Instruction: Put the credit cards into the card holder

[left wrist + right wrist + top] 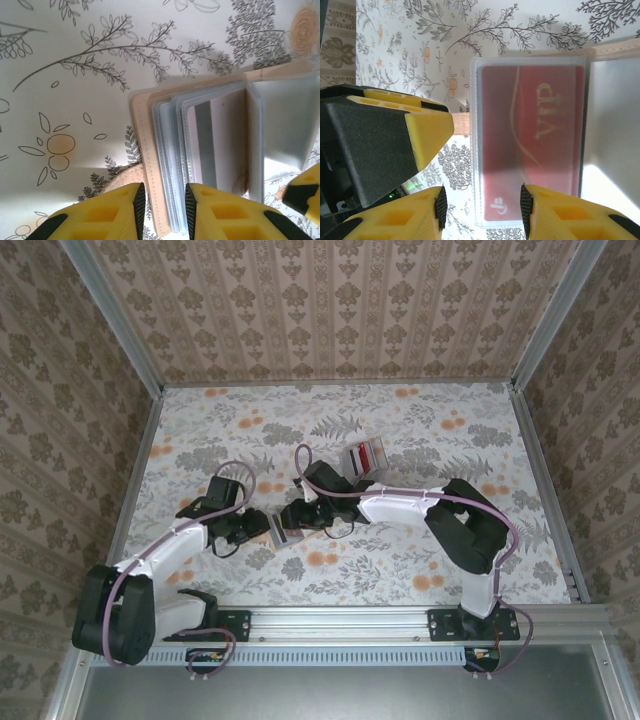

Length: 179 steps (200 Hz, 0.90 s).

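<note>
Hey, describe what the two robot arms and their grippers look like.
The left arm and right arm each have white shell links between bulky black joints, with a purple cable looping along. The left gripper and right gripper carry blocky yellow fingers with black inner pads and recessed pockets.

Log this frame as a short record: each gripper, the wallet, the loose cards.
left gripper: jaws apart at the edge of the open tan leather-like card holder
right gripper: jaws apart at a clear sleeve holding a red VIP card; no clamp visible
loose credit cards: red-and-white stack on the floral table, beyond the arms
</note>
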### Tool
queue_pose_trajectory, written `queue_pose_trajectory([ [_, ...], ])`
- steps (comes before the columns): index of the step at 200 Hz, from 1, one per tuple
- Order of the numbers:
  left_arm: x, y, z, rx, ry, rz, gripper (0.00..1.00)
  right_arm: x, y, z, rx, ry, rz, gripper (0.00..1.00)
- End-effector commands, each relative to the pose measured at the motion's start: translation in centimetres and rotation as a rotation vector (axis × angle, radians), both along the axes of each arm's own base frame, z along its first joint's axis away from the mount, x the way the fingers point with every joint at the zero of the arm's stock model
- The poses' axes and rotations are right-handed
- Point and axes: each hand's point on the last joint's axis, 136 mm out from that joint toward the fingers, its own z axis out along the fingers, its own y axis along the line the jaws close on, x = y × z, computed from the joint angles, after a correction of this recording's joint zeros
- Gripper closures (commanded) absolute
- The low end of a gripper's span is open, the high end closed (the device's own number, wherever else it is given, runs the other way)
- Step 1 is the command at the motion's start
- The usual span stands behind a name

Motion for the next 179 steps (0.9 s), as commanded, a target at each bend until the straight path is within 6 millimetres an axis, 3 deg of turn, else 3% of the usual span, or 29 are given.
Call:
queue_pose_trajectory([
  [1, -0.5, -0.1, -0.7, -0.007, 0.036, -0.02, 0.7, 0.4, 0.0, 0.1, -0.028, -0.02, 0.001, 0.54],
  [27, -0.7, 0.1, -1.1, 0.01, 0.05, -0.023, 0.7, 0.7, -0.8, -0.1, -0.052, -0.032, -0.012, 0.54],
  [62, -1.1, 0.3, -2.3, 0.033, 0.095, -0.033, 0.69, 1.8, -3.5, -1.5, -0.158, -0.054, -0.051, 0.54],
  [100, -1.8, 1.2, -3.5, 0.103, 0.155, -0.041, 0.61, 1.6, -4.1, -2.6, -0.158, -0.03, -0.057, 0.54],
  [134, -1.7, 2.0, -2.8, 0.136, 0.134, -0.019, 0.52, 1.4, -4.0, -3.1, -0.15, -0.016, -0.057, 0.54],
  [179, -1.7, 3.7, -0.6, 0.211, 0.075, 0.018, 0.48, 1.4, -3.9, -3.3, -0.145, -0.011, -0.053, 0.54],
])
